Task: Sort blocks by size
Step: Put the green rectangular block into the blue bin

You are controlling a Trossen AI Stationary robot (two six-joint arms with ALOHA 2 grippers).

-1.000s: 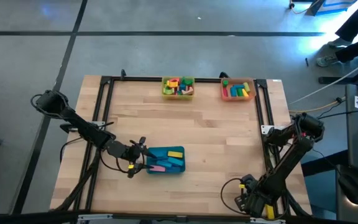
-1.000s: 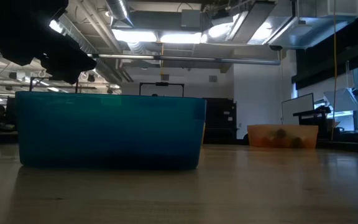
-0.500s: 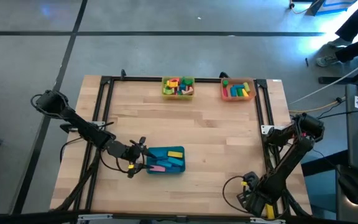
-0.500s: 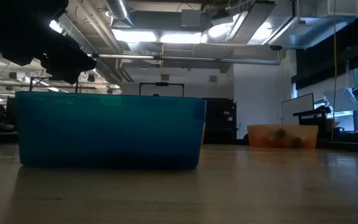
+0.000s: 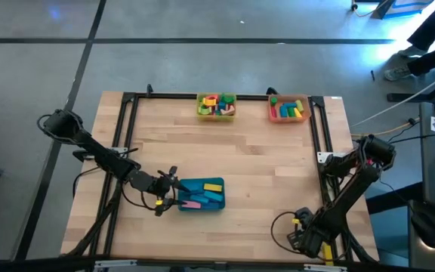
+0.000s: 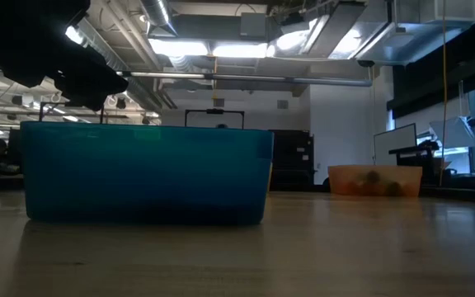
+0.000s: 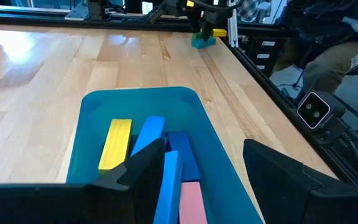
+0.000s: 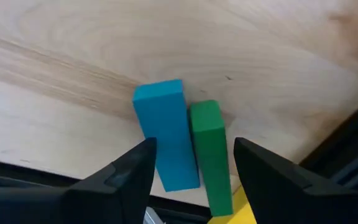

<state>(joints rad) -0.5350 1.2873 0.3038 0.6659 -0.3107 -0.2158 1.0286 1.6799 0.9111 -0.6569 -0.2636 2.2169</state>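
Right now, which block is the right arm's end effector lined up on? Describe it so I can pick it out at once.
Start at the wooden table and go to its near right corner, where the right end effector hangs open. Two long bars lie there side by side on the wood. The blue bar is the wider one, next to the slimmer green bar.

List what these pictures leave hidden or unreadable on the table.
- Low view: the teal tray's wall hides its contents.
- High view: blocks in the yellow tray and orange tray are too small to tell shapes.
- Right wrist view: part of the blue bar's side is behind one of the right gripper's fingers.
- Left wrist view: the picture's bottom edge cuts off the pink block's end.
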